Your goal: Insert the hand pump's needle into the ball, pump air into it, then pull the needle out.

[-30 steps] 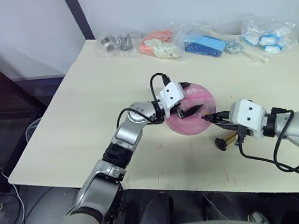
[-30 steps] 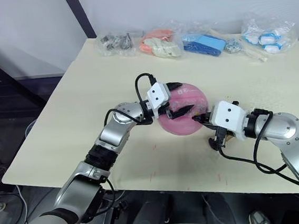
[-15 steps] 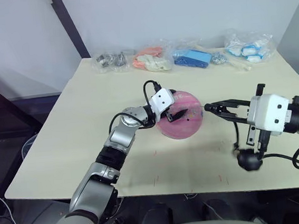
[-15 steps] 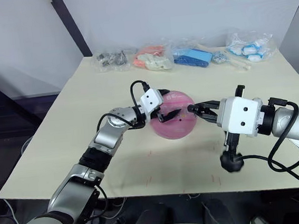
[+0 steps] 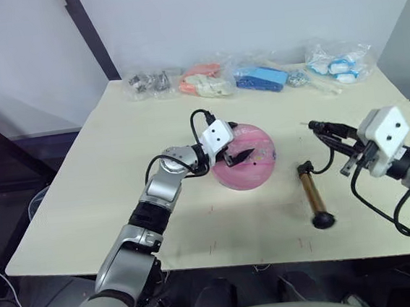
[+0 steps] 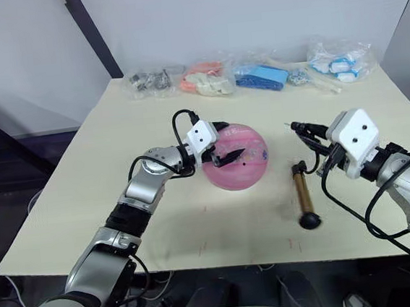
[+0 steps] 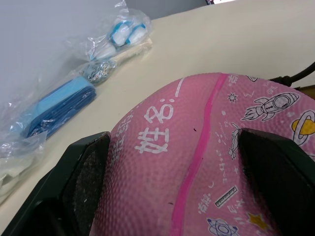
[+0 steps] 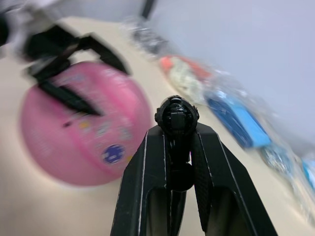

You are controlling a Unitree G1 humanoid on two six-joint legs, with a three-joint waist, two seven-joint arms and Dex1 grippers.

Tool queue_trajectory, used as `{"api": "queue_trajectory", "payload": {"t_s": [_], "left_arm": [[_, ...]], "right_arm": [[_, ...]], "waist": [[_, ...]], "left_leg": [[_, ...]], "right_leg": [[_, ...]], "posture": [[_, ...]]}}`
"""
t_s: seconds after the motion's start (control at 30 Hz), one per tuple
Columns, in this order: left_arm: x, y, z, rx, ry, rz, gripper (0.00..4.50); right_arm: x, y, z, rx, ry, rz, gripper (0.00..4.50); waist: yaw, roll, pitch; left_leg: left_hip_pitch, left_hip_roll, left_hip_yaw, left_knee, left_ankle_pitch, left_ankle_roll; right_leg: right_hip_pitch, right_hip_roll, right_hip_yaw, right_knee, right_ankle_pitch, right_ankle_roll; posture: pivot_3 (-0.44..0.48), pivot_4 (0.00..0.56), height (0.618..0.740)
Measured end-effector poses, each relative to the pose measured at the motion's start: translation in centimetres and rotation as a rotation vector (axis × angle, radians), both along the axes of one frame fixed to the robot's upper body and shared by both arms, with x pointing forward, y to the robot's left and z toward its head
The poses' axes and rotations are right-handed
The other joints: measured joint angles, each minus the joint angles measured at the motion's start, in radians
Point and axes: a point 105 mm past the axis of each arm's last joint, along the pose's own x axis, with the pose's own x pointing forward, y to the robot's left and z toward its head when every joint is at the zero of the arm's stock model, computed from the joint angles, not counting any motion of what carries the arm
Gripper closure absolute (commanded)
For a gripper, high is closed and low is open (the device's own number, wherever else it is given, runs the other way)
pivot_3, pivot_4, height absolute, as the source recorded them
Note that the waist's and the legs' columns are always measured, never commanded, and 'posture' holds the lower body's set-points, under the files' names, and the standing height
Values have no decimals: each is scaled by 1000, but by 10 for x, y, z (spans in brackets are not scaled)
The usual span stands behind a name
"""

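Observation:
The pink ball (image 5: 248,167) rests mid-table, and my left gripper (image 5: 237,152) is shut on its upper near side. The left wrist view shows its printed skin (image 7: 197,162) bulging between the two black fingers (image 7: 86,182). My right gripper (image 5: 326,129) hovers to the ball's right, well apart from it, shut on the needle's black fitting (image 8: 177,118). The needle points toward the ball and is out of it. The bronze hand pump (image 5: 312,195) lies flat on the table between ball and right arm. Its thin black hose (image 5: 324,165) loops up to the right gripper.
Several clear plastic bags line the table's far edge: metal parts (image 5: 151,82), orange and white items (image 5: 205,82), blue items (image 5: 259,79), blue-white items (image 5: 338,61). Bare tabletop (image 5: 219,225) lies in front of the ball up to the near edge.
My right gripper has drawn back to the right, away from the ball, with the needle. The pump, hanging from its hose half a second ago, now lies on the table. The camera has shifted.

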Motion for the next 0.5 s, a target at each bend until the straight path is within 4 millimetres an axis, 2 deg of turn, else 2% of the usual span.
{"api": "queue_trajectory", "payload": {"t_s": [0.07,0.17,0.4,0.5], "left_arm": [[-1,2,4,-28,3,-3,0],[-2,2,8,-38,2,-12,0],[-5,3,13,-43,5,-21,0],[-7,2,15,-48,3,-24,0]], "right_arm": [[8,-9,-3,26,3,-64,4439],[15,-18,-4,38,-7,-130,4439],[25,-31,28,37,-196,-220,4439],[27,-36,30,39,-214,-245,4439]], "waist": [[1,0,0],[5,2,1],[5,4,17],[4,3,20]], "left_leg": [[-4,-1,0,0,5,1],[-6,-3,-1,0,6,1],[-6,-3,0,0,5,1],[-7,-3,0,-1,5,1]], "right_leg": [[-11,2,0,1,5,1],[-13,3,0,0,6,1],[-13,8,-1,0,6,1],[-15,8,-1,0,6,1]], "posture": [[0,150,740],[0,150,740],[0,150,740],[0,150,740]]}}
